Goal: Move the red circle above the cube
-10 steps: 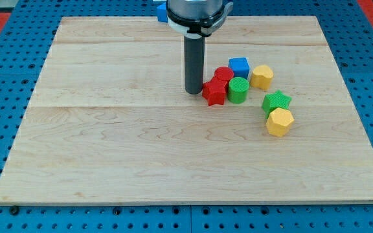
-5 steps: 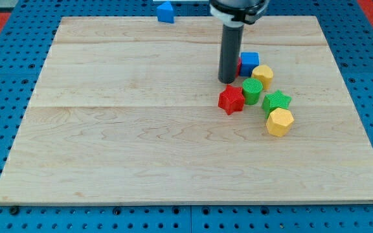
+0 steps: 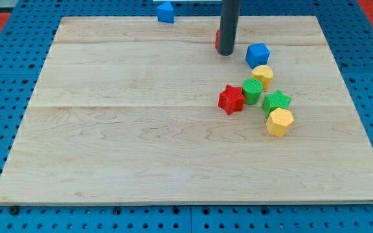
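My tip (image 3: 225, 53) is a bare rod end with nothing to open or clamp. It stands near the board's (image 3: 109, 162) top edge. A sliver of red shows at its left side, probably the red circle (image 3: 217, 39), touching the rod and mostly hidden behind it. The blue cube (image 3: 258, 54) lies just right of my tip, apart from it. The circle looks level with or slightly above the cube, but off to its left, so a rightward push seems left.

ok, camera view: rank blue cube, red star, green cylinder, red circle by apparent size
1. red star and blue cube: look about alike, and the cube sits farther up the view, so no ranking between them.
2. green cylinder.
3. red circle: only a sliver shows behind my tip, true size unclear.
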